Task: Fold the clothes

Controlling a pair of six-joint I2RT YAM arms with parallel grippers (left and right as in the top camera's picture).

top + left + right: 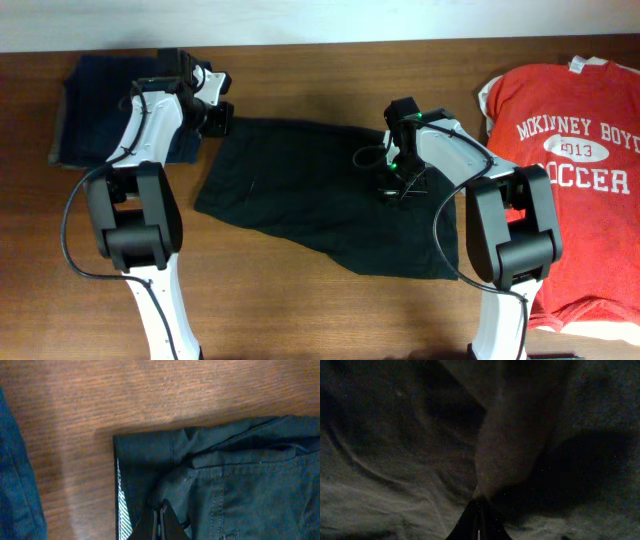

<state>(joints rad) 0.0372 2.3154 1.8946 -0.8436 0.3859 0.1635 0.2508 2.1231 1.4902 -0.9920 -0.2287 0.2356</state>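
Two pinches on one cloth. At the left tool [160, 521]: pressed together on a raised fold just inside the hemmed corner of the black garment [240, 475], with striped lining peeking out along the edge. At the right tool [479, 519]: likewise closed, gripping a ridge of fabric drawn up into a peak, nearer the garment's middle in the overhead view. Probably light and limp, with stitched seams stiffer than the panels. Likely to sag and drag rather than slide, so best taken at hems and corners. Matte black, creased, spread slantwise at the centre of the table [300, 70], between a dark blue garment [90, 110] on the left arm's side and a red soccer shirt [570, 170] on the right's.
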